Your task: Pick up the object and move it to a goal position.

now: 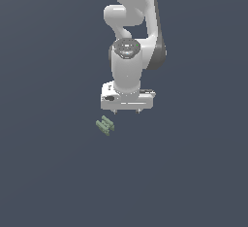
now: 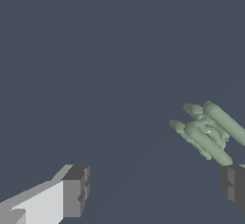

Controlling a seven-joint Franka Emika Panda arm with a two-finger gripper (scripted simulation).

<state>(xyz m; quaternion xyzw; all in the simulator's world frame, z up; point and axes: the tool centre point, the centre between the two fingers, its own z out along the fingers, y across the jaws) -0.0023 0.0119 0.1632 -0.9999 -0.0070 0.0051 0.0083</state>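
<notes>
The object point(image 1: 105, 125) is a tiny pale green piece of short parallel bars joined crosswise. It lies on the dark floor, just toward the exterior view's left of and below my white gripper point(image 1: 126, 111). The gripper points down, open and empty, its short fingertips apart and above the floor. In the wrist view the object point(image 2: 209, 130) lies close to one dark fingertip point(image 2: 233, 184), outside the gap between the two; the other fingertip point(image 2: 75, 191) is far across. The gripper's middle in the wrist view point(image 2: 155, 189) is over bare floor.
The white arm point(image 1: 131, 22) rises behind the gripper toward the top of the exterior view. The plain dark grey floor point(image 1: 53, 172) fills the rest of the view.
</notes>
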